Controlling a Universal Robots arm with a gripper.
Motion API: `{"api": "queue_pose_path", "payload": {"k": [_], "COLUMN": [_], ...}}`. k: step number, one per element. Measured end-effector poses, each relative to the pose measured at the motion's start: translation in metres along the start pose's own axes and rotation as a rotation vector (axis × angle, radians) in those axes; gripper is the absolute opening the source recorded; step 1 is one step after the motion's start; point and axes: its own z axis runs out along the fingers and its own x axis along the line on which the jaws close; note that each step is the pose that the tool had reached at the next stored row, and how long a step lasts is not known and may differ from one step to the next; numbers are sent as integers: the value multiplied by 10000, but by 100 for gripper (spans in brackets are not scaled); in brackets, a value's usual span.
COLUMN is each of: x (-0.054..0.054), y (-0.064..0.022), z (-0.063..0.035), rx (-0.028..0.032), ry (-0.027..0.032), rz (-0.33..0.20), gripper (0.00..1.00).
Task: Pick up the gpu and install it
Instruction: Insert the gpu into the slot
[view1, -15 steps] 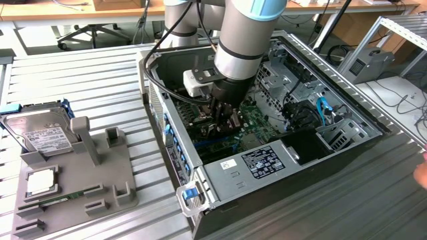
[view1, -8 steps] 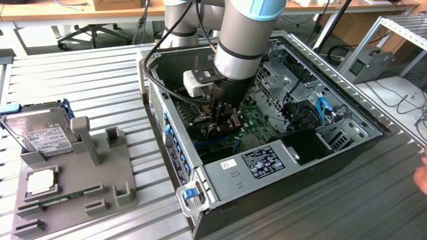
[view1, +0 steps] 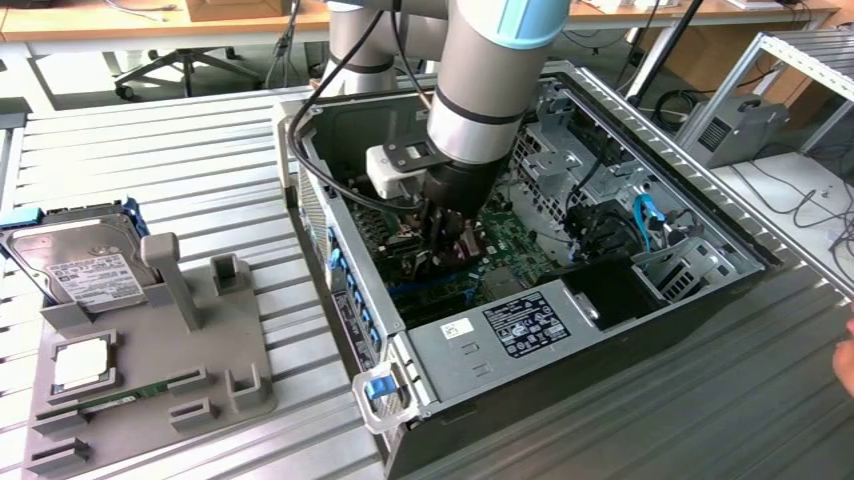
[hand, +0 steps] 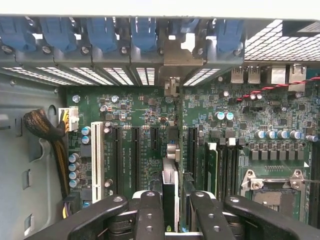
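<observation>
My gripper (view1: 443, 238) reaches down into the open computer case (view1: 441, 350), just above the green motherboard (view1: 514, 245). In the wrist view the gripper (hand: 172, 205) is shut on the gpu (hand: 170, 177). The gpu shows edge-on as a thin dark and silver card between the black fingers (hand: 149, 215). It runs along the black expansion slots (hand: 136, 155) on the motherboard (hand: 150, 107). Its silver end bracket (hand: 173, 86) points at the rear slot openings. Whether the card's edge sits in a slot is hidden by the card itself.
Blue slot latches (hand: 100, 32) line the case's rear wall. A white slot (hand: 97, 160), a cable bundle (hand: 42, 127) and the CPU socket (hand: 272, 192) flank the card. On the exterior view's left, a grey fixture (view1: 200, 350) holds a hard drive (view1: 80, 265). A hand (view1: 843, 362) shows at the right edge.
</observation>
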Motion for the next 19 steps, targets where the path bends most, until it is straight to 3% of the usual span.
{"api": "queue_pose_path", "payload": {"k": [17,19], "x": [0,-1], "y": [-1,-2], "z": [58,61], "rx": [1,4], "ry": [-3,-7], "rz": [-8,-9], "gripper": [26,33]}}
